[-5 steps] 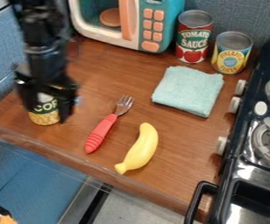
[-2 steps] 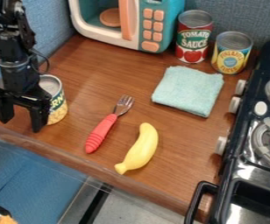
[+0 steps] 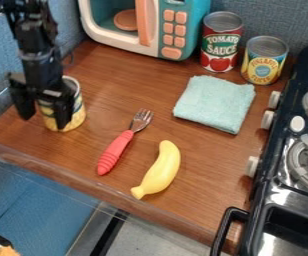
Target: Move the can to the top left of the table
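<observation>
Black gripper: at the left of the surface, its fingers spread apart with nothing clamped between them; one overlaps the can's front from this angle, and contact I cannot tell.
Yellow-labelled can: upright at the left, beside the blue wall, nearer the front edge than the far left corner. It is likely a stiff metal cylinder, not fragile; whether full or empty I cannot tell, so the weight is a guess. Its smooth, round side could slip or roll out of a lopsided grip; best taken across opposite sides at mid-height, square to the wall of the can, and kept level.
Toy microwave: at the back, bordering the top-left area where the can should end up.
Red-handled fork: lying right of the can, well clear of it.
Yellow banana: beside the fork, farther right.
</observation>
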### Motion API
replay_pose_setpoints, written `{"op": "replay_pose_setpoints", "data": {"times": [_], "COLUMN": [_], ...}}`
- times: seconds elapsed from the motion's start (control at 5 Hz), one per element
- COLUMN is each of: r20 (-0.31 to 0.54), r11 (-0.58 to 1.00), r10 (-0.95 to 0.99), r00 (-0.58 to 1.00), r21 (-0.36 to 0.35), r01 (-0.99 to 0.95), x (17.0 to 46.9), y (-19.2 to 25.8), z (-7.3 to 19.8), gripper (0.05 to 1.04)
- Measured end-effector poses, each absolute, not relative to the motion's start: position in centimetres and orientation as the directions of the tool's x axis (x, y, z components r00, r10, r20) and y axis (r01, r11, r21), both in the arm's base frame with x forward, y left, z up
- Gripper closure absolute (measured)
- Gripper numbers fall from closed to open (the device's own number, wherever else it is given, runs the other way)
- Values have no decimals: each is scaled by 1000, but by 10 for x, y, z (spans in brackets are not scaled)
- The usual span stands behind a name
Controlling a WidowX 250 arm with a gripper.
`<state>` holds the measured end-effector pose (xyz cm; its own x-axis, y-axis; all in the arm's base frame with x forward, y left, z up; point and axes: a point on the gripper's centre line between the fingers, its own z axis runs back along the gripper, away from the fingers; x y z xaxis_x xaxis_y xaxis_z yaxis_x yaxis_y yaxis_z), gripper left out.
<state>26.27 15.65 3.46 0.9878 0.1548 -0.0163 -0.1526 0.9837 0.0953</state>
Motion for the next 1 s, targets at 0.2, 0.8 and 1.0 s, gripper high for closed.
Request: {"op": "replay_pose_setpoints", "data": {"times": [0.2, 0.8, 1.0], "r20": [40, 128, 122], "r11": [987, 999, 999], "r10": [143, 28, 19], "r00": [989, 991, 992], "r21": [67, 15, 24], "r01": [-146, -30, -22], "x": [294, 371, 384], "y": [158, 157, 155], "z": [43, 36, 33], "gripper": [84, 85, 85]}}
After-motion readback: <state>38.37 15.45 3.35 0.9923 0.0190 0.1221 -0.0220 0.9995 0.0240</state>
